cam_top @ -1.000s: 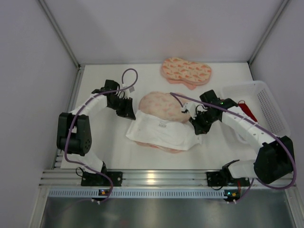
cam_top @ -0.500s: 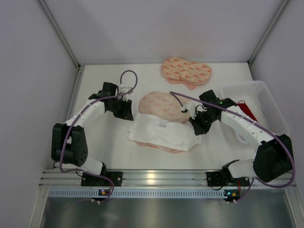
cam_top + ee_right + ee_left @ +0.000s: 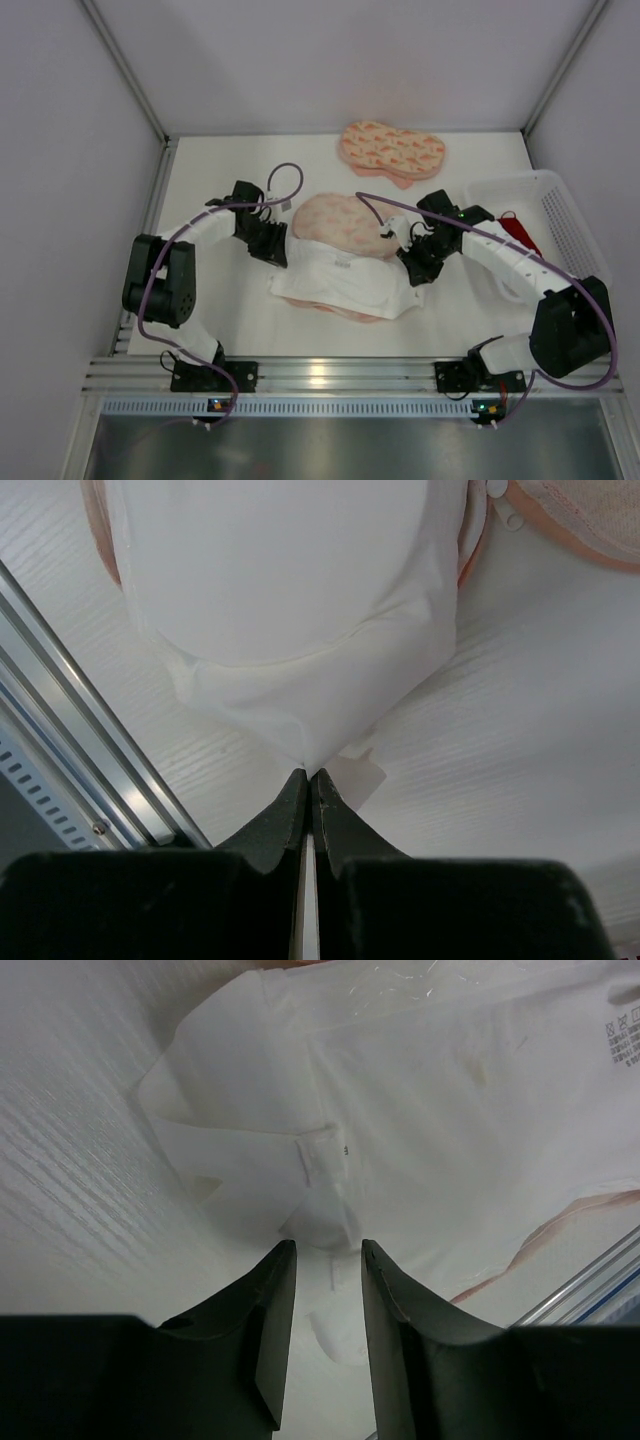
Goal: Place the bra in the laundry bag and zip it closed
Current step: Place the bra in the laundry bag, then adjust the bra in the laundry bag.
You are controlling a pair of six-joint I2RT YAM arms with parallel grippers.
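The laundry bag (image 3: 340, 222), peach-pink with a speckled print, lies open at mid-table, its white lining (image 3: 340, 278) spread toward me. My right gripper (image 3: 413, 272) is shut on the lining's right corner (image 3: 290, 600), which runs straight into the closed tips (image 3: 311, 772); the bag's pink rim (image 3: 575, 520) shows beyond. My left gripper (image 3: 273, 250) stands open at the lining's left corner (image 3: 300, 1150), its fingers (image 3: 328, 1245) apart with nothing gripped between them. The red bra (image 3: 518, 230) lies in the white basket at right.
A twin speckled pouch (image 3: 392, 150) lies at the back of the table. The white mesh basket (image 3: 560, 215) stands by the right wall. The aluminium rail (image 3: 80, 710) runs along the near table edge. Purple cables loop over both arms.
My left gripper has opened wider and shifted slightly toward me, up to the lining's left corner. The right gripper stays shut on the right corner, unmoved.
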